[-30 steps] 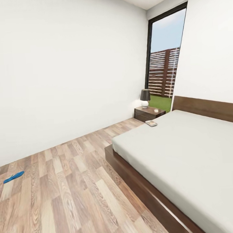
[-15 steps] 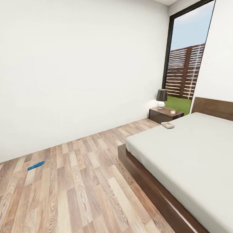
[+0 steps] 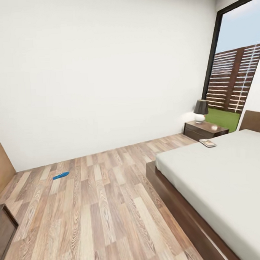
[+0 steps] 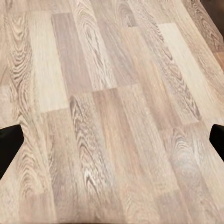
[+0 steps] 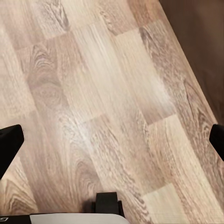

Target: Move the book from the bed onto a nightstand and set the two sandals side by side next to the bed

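The bed fills the right of the head view, pale mattress on a dark brown frame. The book lies flat on its far corner, close to the nightstand by the window. One blue sandal lies on the wood floor near the white wall, far left of the bed. The second sandal is out of view. My left gripper hangs open over bare floor planks, its black fingertips far apart. My right gripper is open too, above floor beside the dark bed frame.
A dark-shaded lamp and a small white object stand on the nightstand. A brown door panel and a dark cabinet corner sit at the left edge. A wide strip of wood floor runs between wall and bed.
The head view has swung to the left, so the bed, nightstand, book and sandal all sit further right in the picture. The door and dark cabinet came into view. Nothing itself moved.
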